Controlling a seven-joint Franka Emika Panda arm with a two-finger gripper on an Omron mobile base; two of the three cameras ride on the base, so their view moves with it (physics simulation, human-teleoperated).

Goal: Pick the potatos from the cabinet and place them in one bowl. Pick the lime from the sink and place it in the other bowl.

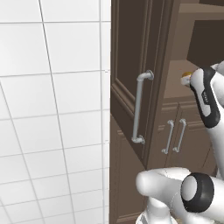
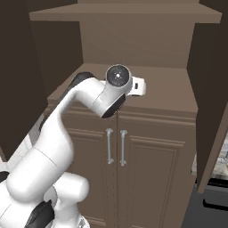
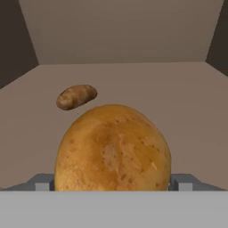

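The cabinet (image 2: pixel 171 91) stands with its doors swung open, and my arm reaches onto its brown shelf. A large golden-brown potato (image 3: pixel 113 149) lies on the shelf right in front of the hand, between the two grey fingertips (image 3: pixel 43 182). My gripper (image 3: pixel 113 183) is open around it, with a fingertip at each side of the potato. A second, smaller potato (image 3: pixel 76 96) lies further back on the shelf to the left. A sliver of potato (image 1: pixel 187 75) shows beside the white hand (image 1: pixel 205 94) in the left base view.
The open panelled door with its long grey bar handle (image 1: pixel 139 107) hangs to the left of the arm. Another open door (image 2: pixel 213 89) stands on the right. Low doors with thin paired handles (image 2: pixel 116 146) lie under the shelf. A white tiled wall (image 1: pixel 52 109) is on the left.
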